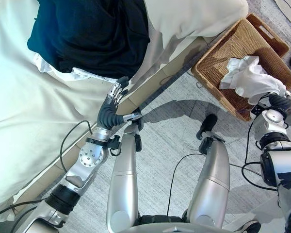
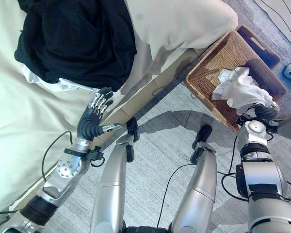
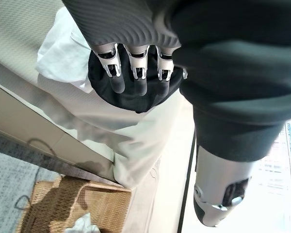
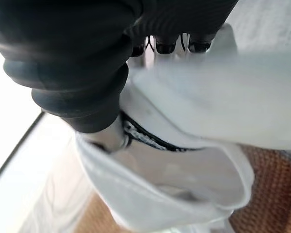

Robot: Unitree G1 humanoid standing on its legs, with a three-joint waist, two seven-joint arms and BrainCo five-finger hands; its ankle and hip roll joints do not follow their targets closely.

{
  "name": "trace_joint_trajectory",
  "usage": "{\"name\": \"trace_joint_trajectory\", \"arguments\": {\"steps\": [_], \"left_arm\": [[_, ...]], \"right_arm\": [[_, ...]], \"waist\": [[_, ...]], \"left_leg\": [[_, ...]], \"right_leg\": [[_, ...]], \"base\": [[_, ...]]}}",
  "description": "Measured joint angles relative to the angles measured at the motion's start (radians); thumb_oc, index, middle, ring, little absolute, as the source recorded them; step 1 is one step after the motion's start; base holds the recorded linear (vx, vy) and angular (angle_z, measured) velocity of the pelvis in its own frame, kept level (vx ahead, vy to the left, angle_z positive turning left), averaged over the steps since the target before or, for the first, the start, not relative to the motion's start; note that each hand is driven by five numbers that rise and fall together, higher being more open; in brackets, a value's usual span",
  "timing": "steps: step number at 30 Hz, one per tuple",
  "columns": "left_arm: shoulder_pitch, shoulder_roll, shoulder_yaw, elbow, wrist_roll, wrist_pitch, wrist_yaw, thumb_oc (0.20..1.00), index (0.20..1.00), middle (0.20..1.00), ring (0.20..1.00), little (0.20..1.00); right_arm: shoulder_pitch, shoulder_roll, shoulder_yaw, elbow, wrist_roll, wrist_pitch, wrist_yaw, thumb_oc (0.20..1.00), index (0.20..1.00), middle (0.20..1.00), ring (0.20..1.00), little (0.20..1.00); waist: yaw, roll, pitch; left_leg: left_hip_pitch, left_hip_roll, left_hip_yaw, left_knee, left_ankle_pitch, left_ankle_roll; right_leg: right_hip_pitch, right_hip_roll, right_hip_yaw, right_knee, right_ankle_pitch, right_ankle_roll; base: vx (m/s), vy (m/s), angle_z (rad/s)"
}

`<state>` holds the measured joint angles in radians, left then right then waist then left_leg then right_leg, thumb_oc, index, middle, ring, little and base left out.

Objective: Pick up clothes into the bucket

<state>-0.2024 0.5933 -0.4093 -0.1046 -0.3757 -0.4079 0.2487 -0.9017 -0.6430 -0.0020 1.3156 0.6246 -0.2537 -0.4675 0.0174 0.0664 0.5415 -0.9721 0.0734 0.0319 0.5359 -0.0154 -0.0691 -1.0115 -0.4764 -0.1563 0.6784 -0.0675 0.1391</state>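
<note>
Grey carpet under wicker basket (image 1: 218,58), right hand (image 1: 276,103) fingers grasping white garment (image 1: 250,77), left hand (image 1: 114,97) fingers released

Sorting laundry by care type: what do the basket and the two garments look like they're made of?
The basket looks like woven wicker or rattan: brown, matte, with a visible weave. The white garment over it appears to be thin, crumpled cotton-like cloth, held by the right hand. The dark garment on the bed looks like soft, matte knit fabric, possibly jersey.

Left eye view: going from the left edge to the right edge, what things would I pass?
Dark garment on the bed → left hand → wicker basket → white garment → right hand.
</note>
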Motion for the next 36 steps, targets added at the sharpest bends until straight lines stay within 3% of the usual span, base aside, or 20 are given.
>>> {"name": "trace_joint_trajectory", "arguments": {"steps": [6, 11, 16, 18, 21, 26, 33, 36], "left_arm": [[0.003, -0.001, 0.0, 0.003, -0.002, 0.0, -0.002, 1.0, 1.0, 1.0, 1.0, 1.0], [0.005, -0.005, -0.001, 0.014, -0.012, 0.0, -0.011, 1.0, 1.0, 1.0, 1.0, 1.0], [0.004, -0.024, 0.005, 0.059, -0.011, 0.0, -0.029, 1.0, 1.0, 1.0, 1.0, 1.0], [0.004, -0.058, 0.014, 0.102, -0.009, -0.001, -0.035, 1.0, 1.0, 1.0, 1.0, 1.0], [0.021, -0.068, 0.049, 0.13, 0.002, -0.006, -0.031, 1.0, 1.0, 1.0, 1.0, 1.0], [0.053, -0.097, 0.117, 0.216, 0.086, -0.007, 0.005, 1.0, 1.0, 1.0, 1.0, 1.0], [0.103, -0.095, 0.142, 0.284, 0.297, 0.024, 0.082, 1.0, 1.0, 1.0, 1.0, 1.0], [0.148, -0.083, 0.157, 0.302, 0.389, 0.031, 0.11, 1.0, 1.0, 1.0, 1.0, 1.0]], "right_arm": [[0.001, -0.008, -0.048, -0.013, 0.07, -0.007, -0.005, 1.0, 1.0, 1.0, 1.0, 1.0], [0.005, -0.027, -0.063, -0.042, 0.115, -0.019, -0.006, 1.0, 1.0, 1.0, 1.0, 1.0], [0.132, -0.04, 0.078, -0.199, -0.027, -0.017, -0.009, 1.0, 1.0, 1.0, 1.0, 1.0], [0.283, 0.003, 0.098, -0.372, -0.166, -0.025, 0.001, 1.0, 1.0, 1.0, 1.0, 1.0], [0.453, 0.075, 0.099, -0.525, -0.25, -0.029, 0.01, 1.0, 1.0, 1.0, 1.0, 1.0], [0.583, 0.237, 0.072, -0.668, -0.253, -0.045, 0.045, 1.0, 1.0, 1.0, 1.0, 1.0], [0.657, 0.36, 0.109, -0.682, -0.237, -0.05, 0.114, 1.0, 1.0, 1.0, 1.0, 1.0], [0.684, 0.382, 0.126, -0.68, -0.237, -0.05, 0.132, 1.0, 1.0, 1.0, 1.0, 1.0]], "waist": [[0.0, 0.001, 0.0], [0.001, 0.002, -0.001], [-0.003, 0.004, -0.003], [-0.004, 0.004, -0.004], [-0.005, 0.003, -0.01], [-0.024, -0.006, -0.023], [0.008, -0.053, -0.106], [0.034, -0.096, -0.21]], "left_leg": [[0.021, -0.001, 0.0, -0.03, 0.006, 0.006], [0.122, -0.003, 0.0, -0.127, 0.042, -0.001], [0.218, 0.003, -0.009, -0.189, 0.066, -0.007], [0.299, 0.005, -0.039, -0.234, 0.071, -0.011], [0.387, 0.01, -0.064, -0.281, 0.079, -0.021], [0.479, 0.009, -0.116, -0.319, 0.083, -0.025], [0.572, -0.011, -0.143, -0.315, 0.064, -0.035], [0.582, -0.032, -0.139, -0.304, 0.031, -0.024]], "right_leg": [[0.018, 0.003, -0.004, -0.017, 0.004, -0.001], [0.125, 0.009, -0.044, -0.096, 0.027, 0.016], [0.253, 0.019, -0.095, -0.163, 0.041, 0.018], [0.36, 0.024, -0.143, -0.195, 0.033, 0.019], [0.472, 0.036, -0.184, -0.229, 0.022, 0.025], [0.631, 0.046, -0.267, -0.281, 0.013, 0.035], [0.812, 0.05, -0.337, -0.377, 0.034, 0.051], [0.858, 0.043, -0.347, -0.438, 0.049, 0.051]], "base": [[0.0, -0.004, 0.01], [0.0, -0.007, 0.01], [0.01, -0.062, 0.07], [0.09, -0.094, 0.29], [0.07, -0.058, 0.26], [0.14, -0.016, 0.3], [0.18, 0.101, 0.2], [0.15, 0.152, 0.09]]}}
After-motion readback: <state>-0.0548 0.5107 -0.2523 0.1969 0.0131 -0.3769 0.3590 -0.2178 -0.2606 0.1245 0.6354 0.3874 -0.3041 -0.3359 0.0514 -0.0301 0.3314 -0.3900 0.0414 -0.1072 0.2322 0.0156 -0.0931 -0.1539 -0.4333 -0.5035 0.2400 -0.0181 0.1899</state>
